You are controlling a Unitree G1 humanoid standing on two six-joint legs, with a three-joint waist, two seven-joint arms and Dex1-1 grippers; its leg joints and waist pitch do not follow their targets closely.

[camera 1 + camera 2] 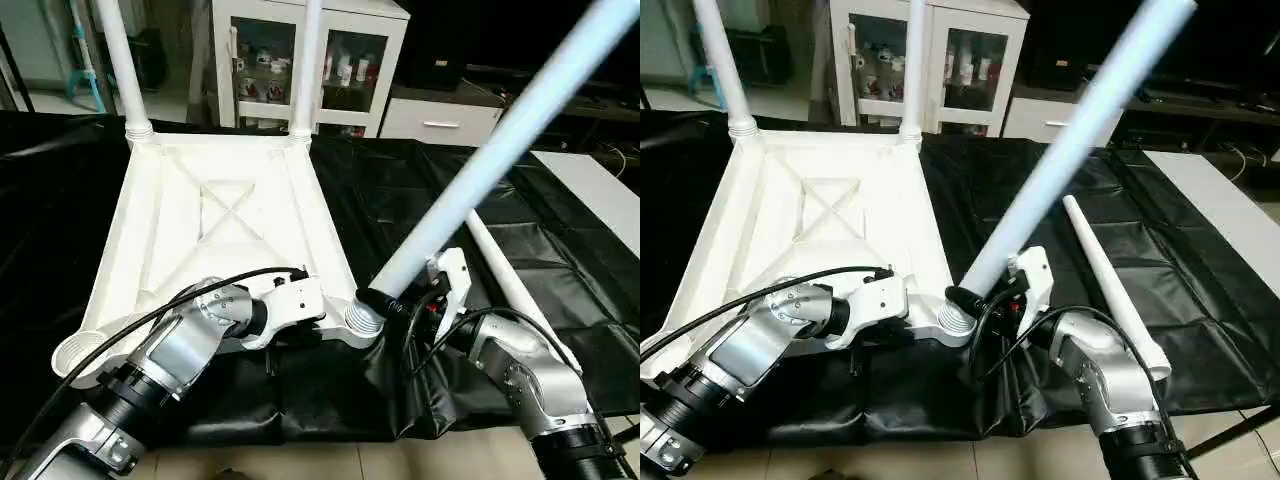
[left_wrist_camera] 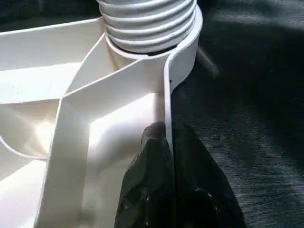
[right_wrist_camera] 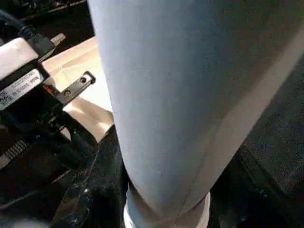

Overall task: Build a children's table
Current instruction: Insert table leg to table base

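An all-white children's table top (image 1: 215, 215) is seen lying upside down on the black-draped worktable (image 1: 420, 190), its X-ribbed underside facing up. Two tapered legs (image 1: 122, 62) are already seated upright in the far corner sockets. A third leg (image 1: 500, 150) is held tilted, its threaded lower end meeting the near corner socket (image 1: 365, 320) on the robot's right. The right gripper (image 1: 392, 300) is clasped around this leg just above the socket. The left gripper (image 2: 166, 156) is clenched on the thin near rim of the table top, one black finger (image 2: 149, 175) inside the rim and the other outside, close to that same socket. The near socket on the robot's left (image 1: 78, 352) stands empty. A fourth leg (image 1: 1110, 285) lies loose on the black cloth, beside the right arm. A flat white board (image 1: 595, 195) rests farther right, and a white glass-fronted cabinet (image 1: 305, 62) is visible behind the worktable.
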